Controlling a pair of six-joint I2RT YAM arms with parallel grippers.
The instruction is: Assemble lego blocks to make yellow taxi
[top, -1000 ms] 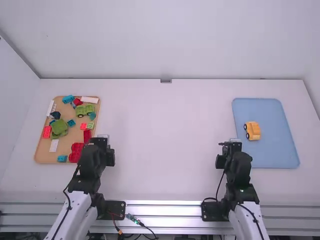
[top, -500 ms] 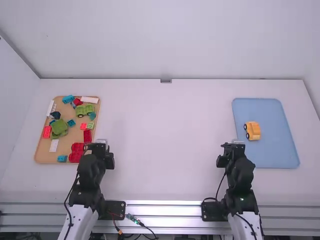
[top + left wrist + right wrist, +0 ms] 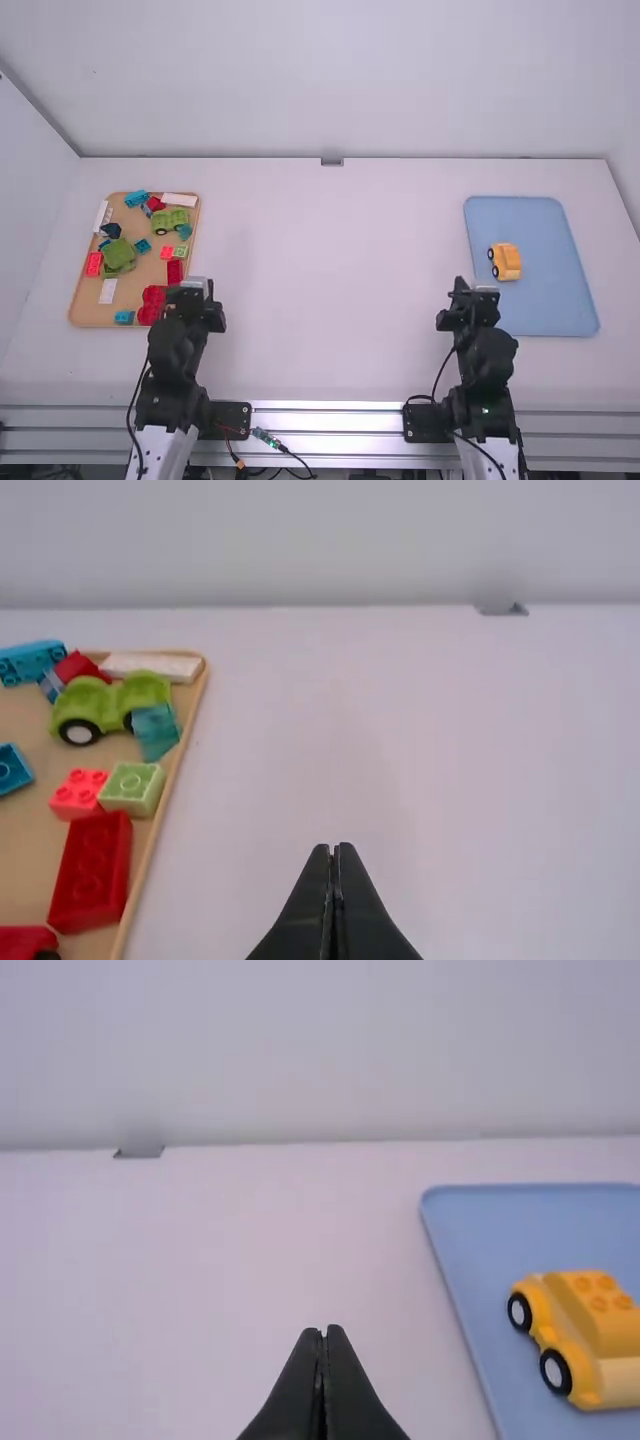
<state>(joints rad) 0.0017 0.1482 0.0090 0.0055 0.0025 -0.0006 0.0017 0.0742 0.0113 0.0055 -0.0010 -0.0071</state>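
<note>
In the high view, the taxi point(image 3: 506, 263) sits on the blue tray point(image 3: 545, 305), at the right of the table point(image 3: 330, 290), with two wheels toward the middle. The right gripper point(image 3: 472, 290) hangs near that tray's near left corner, apart from the taxi. At the left, the tan tray point(image 3: 128, 291) holds loose pieces: a green car point(image 3: 170, 221) toward the far side, a green block point(image 3: 118, 257) nearer the left edge, and a dark blue block point(image 3: 110, 230) between that edge and the car. A white block point(image 3: 180, 199) lies at the far edge. The left gripper point(image 3: 197, 287) hangs near the tan tray's near right corner

In the left wrist view, the left gripper point(image 3: 334, 850) is clenched on nothing, its fingertips together. On the tan tray, a red block point(image 3: 91, 872) lies near a coral block point(image 3: 78, 793), which is just beside a pale green one point(image 3: 132, 788). A teal block point(image 3: 155, 730) is beside the green car

In the right wrist view, the right gripper point(image 3: 322, 1331) is likewise clenched and empty. The taxi stands upright on its black wheels on the blue tray, studs showing on its raised top
</note>
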